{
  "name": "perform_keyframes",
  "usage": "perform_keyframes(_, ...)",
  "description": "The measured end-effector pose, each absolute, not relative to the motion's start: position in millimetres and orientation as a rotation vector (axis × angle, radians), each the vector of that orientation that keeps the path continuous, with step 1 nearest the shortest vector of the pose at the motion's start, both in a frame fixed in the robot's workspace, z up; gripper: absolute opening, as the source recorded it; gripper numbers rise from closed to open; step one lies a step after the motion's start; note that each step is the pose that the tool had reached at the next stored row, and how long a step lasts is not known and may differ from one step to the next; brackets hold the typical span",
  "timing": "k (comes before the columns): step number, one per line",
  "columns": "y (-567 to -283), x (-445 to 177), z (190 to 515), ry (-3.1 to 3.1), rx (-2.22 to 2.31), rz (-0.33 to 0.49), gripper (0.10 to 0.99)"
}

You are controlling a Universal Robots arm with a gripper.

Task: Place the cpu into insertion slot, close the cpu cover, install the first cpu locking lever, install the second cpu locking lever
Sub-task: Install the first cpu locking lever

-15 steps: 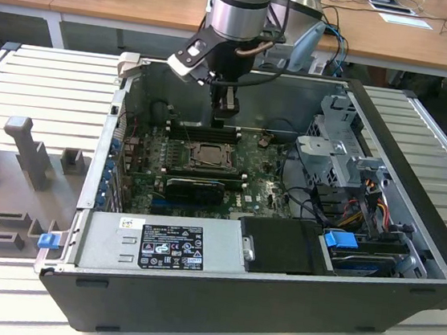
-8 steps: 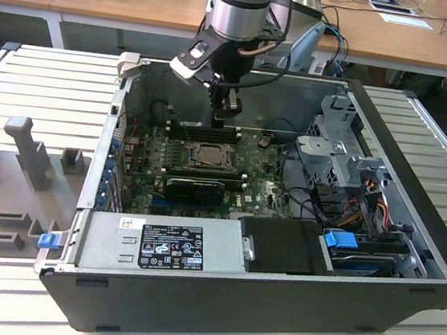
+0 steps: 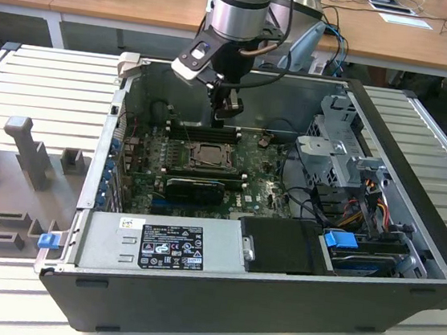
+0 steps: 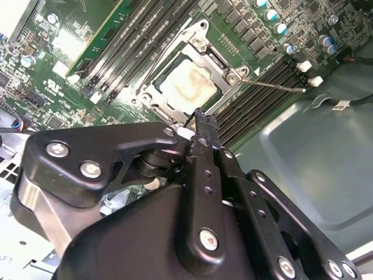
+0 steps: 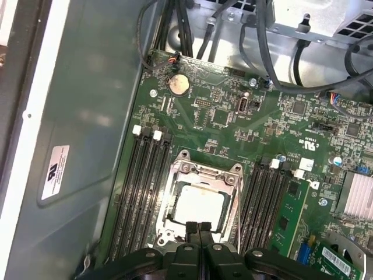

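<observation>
1. Currently the black two-finger gripper [image 3: 227,111] hangs low inside the open dark grey computer case [image 3: 273,302], directly over the square dark insertion slot [image 3: 207,157] on the green motherboard [image 5: 233,116].
2. Jaw state: in the first wrist view the two fingertips meet, with a hairline seam between them and nothing visibly held. A closed, narrow tip probably suits pushing a thin part better than gripping one.
3. Tip position: in both wrist views the gripper [image 5: 198,226] [image 4: 202,119] sits at one edge of the socket, just beside the frame. Contact cannot be confirmed.
4. Location of the task item: the small flat pale silvery-beige square cpu [image 5: 198,204] [image 4: 187,86] lies seated in the insertion slot, level with it.
5. The thin silvery metal cpu cover [image 5: 205,174] [image 4: 224,67] is folded down over the chip. Its frame bears on the chip's margins, and the central cut-out leaves the pale top face exposed.
6. Appearance: the chip's top is matt, with faint cloudy marking. Its corners are hidden under the frame.
7. A thin bright wire lever [image 4: 274,86] projects from a socket corner across the long black memory slots [image 5: 143,186]. It appears not to be latched.
</observation>
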State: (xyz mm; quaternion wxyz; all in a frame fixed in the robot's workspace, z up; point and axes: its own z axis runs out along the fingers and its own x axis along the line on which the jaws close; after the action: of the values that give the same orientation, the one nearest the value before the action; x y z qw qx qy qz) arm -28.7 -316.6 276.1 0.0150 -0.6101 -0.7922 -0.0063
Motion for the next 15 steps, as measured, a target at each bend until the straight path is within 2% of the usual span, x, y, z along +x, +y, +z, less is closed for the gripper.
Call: perform_keyframes(15, -316.6, -28.8, 276.1, -2.548, -1.785, -0.017, 0.106)
